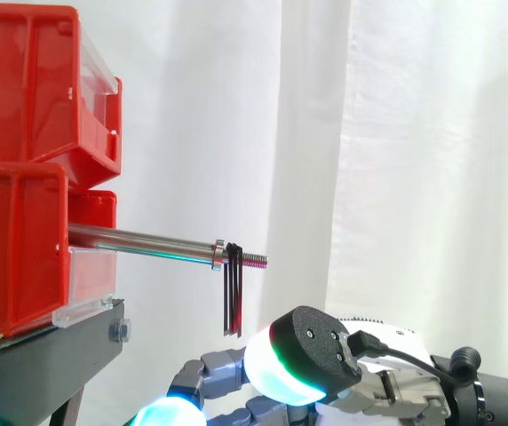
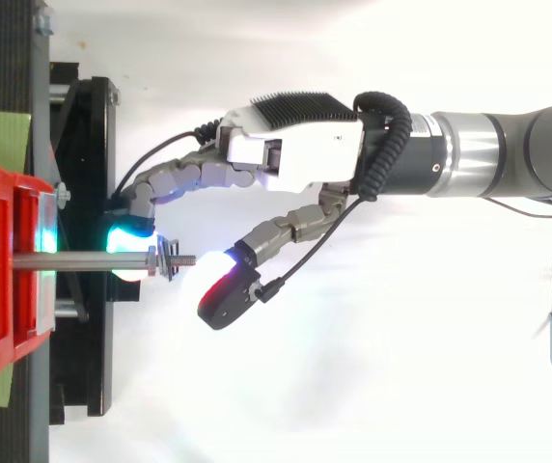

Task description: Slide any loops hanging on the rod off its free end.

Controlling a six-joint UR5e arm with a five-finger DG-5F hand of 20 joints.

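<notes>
**A:** Where is the loop?

**B:** The thin black loop (image 1: 233,297) hangs on the bare steel rod (image 1: 138,240) that sticks out of the red plastic bins (image 1: 19,257). It sits just past the small metal collar (image 1: 219,254), on the threaded tip (image 1: 254,260), near the free end.

**A:** And your hand?

**B:** My hand (image 2: 295,145) is below the rod. My fingers (image 2: 175,178) stretch loosely toward the black stand (image 1: 50,351), thumb splayed apart, gripping nothing.

**A:** What worries you?

**B:** Coming up from underneath, I think a thick pad could set the loop swinging or shove it back against the collar. The threads might also snag it if I drag it at an angle instead of straight along the rod.
</notes>
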